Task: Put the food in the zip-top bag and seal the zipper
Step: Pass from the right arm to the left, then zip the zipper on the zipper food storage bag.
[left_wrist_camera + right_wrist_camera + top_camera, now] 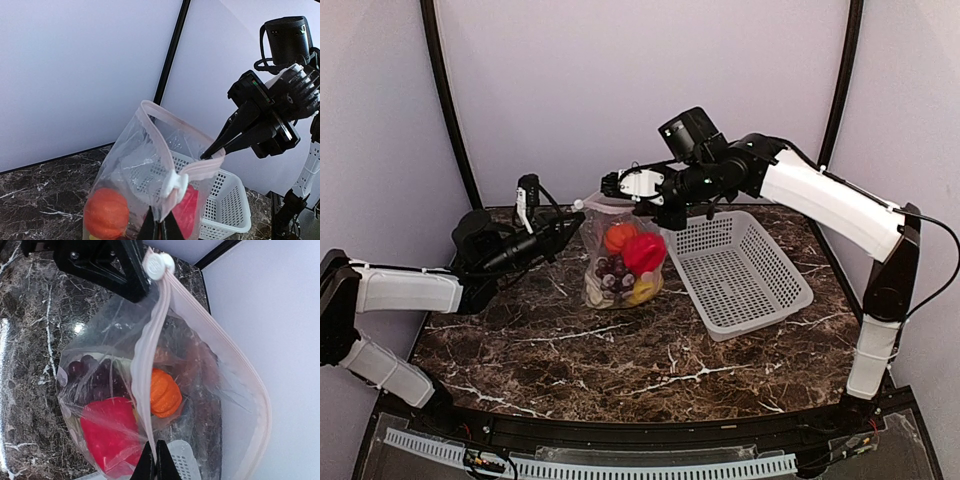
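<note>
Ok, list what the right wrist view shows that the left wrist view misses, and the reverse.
Right wrist only: the grape bunch in plain sight and a look down into the open zip-top bag. Left wrist only: the right end effector from outside, pinching the far end of the zipper, its wrist camera above. Both: the bag, orange-red tomato, red pepper and white slider.
</note>
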